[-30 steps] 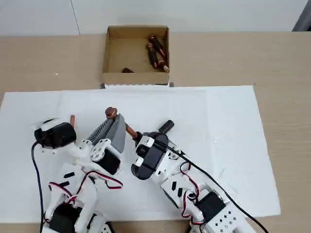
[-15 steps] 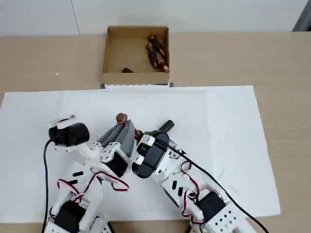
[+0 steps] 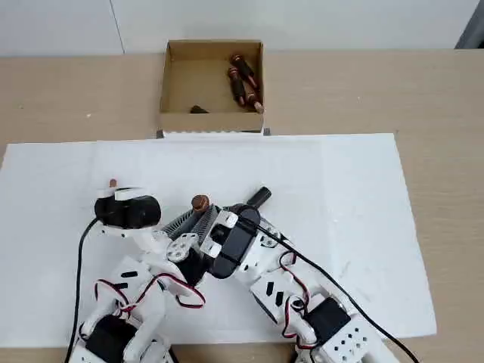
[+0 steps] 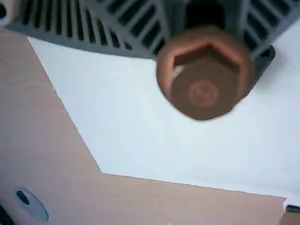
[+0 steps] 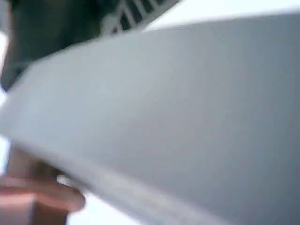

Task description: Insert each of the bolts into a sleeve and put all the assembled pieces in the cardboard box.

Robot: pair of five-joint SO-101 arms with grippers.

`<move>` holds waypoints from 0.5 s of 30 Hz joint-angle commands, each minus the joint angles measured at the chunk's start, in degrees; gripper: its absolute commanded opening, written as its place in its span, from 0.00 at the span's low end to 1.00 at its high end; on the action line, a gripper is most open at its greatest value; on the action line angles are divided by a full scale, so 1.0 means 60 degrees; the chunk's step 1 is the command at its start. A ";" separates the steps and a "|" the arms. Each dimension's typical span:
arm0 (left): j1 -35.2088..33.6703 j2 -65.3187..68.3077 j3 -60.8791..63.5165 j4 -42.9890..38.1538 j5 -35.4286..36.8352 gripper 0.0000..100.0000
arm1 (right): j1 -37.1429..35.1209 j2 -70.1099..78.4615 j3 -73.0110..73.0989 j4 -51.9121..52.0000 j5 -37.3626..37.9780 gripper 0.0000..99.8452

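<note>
- Spanning the high view: one table (image 3: 439, 91), light tan wood.
- One paper sheet (image 3: 355, 227), white, flat on the table's near part, under both arms.
- One cardboard box (image 3: 164, 83), open-topped, on bare table just beyond the sheet's far edge.
- One left gripper (image 3: 195, 219), dark ribbed jaws over the sheet's near middle, pinching a bolt (image 3: 200, 202).
- One right gripper (image 3: 221, 221), just beside the left gripper. Its grip cannot be told.
- Several assembled pieces (image 3: 243, 79), brown and dark, lying close together inside the box toward the robot's right wall.
- One sleeve (image 3: 259, 197), a dark cylinder jutting out beside the right gripper on the side away from the left gripper. Whether it is held cannot be told.
- One dark piece (image 3: 198, 110), small, inside the box against its near wall.
- The bolt (image 4: 204, 75) again: copper-brown, its hexagonal head standing clear of the ribbed jaws.
</note>
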 commanded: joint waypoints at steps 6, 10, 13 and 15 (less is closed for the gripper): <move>0.0059 0.0015 0.0154 0.0322 -0.0527 0.22 | -0.0022 -0.0139 -0.0718 -0.0242 0.0073 0.00; 0.0059 0.0015 0.0022 0.0322 -0.0601 0.22 | 0.0066 -0.0139 -0.0703 -0.0242 0.0073 0.00; 0.0059 0.0029 -0.0344 0.0322 -0.0674 0.22 | 0.0315 -0.0139 -0.0703 -0.0256 0.0073 0.00; 0.0044 0.0029 -0.0520 0.0322 -0.0806 0.22 | 0.0432 -0.0139 -0.0703 -0.0256 0.0073 0.00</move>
